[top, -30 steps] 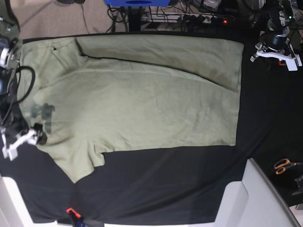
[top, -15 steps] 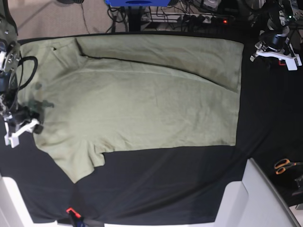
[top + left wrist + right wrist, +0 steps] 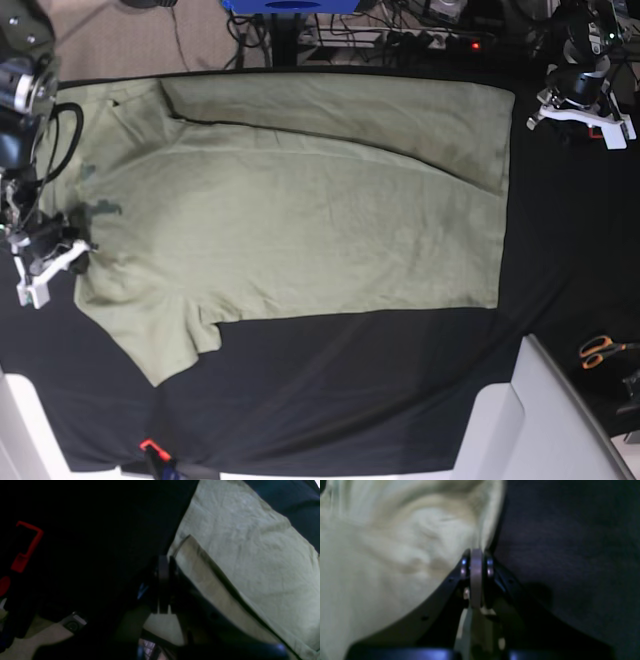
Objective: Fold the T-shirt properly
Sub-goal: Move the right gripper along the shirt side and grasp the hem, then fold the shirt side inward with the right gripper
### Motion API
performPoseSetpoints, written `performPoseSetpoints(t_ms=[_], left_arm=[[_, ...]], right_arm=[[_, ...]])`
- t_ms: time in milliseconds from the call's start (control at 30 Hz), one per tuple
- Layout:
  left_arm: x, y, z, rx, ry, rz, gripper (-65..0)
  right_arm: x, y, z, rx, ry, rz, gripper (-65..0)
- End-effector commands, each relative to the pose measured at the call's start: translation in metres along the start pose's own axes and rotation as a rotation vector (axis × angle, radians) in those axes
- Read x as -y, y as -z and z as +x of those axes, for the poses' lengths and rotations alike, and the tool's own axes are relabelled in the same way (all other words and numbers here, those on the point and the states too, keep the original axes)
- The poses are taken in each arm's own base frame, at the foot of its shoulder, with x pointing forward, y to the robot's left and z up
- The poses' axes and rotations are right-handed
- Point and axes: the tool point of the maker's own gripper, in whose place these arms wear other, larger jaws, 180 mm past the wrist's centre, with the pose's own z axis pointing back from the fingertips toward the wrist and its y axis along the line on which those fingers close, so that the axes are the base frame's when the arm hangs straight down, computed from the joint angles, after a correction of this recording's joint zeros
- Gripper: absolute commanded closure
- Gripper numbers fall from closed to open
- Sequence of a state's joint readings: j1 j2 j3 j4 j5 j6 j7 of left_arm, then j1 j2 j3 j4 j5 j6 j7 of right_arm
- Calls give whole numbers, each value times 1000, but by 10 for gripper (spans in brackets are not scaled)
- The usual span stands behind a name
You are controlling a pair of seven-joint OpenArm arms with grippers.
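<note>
Right tool (image 3: pixel 476 555) pinching T-shirt (image 3: pixel 382 555) edge

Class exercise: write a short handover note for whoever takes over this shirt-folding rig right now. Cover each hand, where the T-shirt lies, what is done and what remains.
Right hand: shut, pinching the edge of the T-shirt at the collar end.
Left hand: shut, holding nothing, parked over the black table cloth past the hem end.
T-shirt: spread flat on the cloth, far long side already folded inward as a strip; near sleeve sticks out unfolded.
Left to do: fold the near side and sleeve in, then fold lengthwise.
</note>
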State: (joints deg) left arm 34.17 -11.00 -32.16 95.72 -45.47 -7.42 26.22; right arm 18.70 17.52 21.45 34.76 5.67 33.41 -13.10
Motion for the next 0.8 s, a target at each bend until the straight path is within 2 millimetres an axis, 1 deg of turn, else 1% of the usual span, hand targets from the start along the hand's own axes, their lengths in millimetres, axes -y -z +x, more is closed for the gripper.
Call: performPoseSetpoints(t_ms=[0, 67, 133, 200, 400, 633, 767], left_arm=[[1, -1, 12, 35, 13, -10, 0], [1, -1, 12, 35, 12, -9, 0], [2, -1, 13, 37, 14, -10, 0], [2, -1, 13, 37, 14, -10, 0], [2, 0, 14, 38, 13, -11, 0], [2, 0, 15, 39, 16, -11, 0], [-2, 0, 13, 32, 53, 7, 0]], right_arm=[[7, -9, 32, 84, -6, -14, 0], [8, -16, 37, 88, -17, -28, 0], [7, -21, 32, 60, -26, -37, 0], [7, -28, 31, 42, -46, -50, 0], [-10, -45, 19, -2, -106, -65, 0], [-31, -67, -5, -52, -162, -78, 0], [-38, -73, -24, -110, -162, -79, 0]])
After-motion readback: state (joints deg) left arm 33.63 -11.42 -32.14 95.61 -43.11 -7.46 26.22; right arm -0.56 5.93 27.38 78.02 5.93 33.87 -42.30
